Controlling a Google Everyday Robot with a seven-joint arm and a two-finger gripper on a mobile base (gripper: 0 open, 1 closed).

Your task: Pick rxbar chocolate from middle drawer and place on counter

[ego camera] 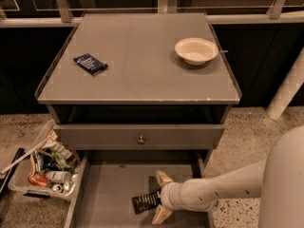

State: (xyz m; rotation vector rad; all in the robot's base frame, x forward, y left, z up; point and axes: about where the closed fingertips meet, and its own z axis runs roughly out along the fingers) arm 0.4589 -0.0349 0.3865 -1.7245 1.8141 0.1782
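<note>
gripper (160,197) at lower centre of the frame, jaws spread wide and empty astride the rxbar chocolate (145,202) on the middle drawer (111,194) floor; closing off-centre could skid the wrapper away.

You see table (137,75) top matt grey, smooth, front edge worn pale. Knob (141,139) shiny metal. Rxbar chocolate (145,202) wrapper glossy black. Tool (156,198), near right over middle drawer (102,194), smooth white shell, tan fingers (164,177) spread.

Dark blue packet (90,64) upper left, white bowl (196,50) upper right; clear bin (33,191) of clutter lower left.
</note>
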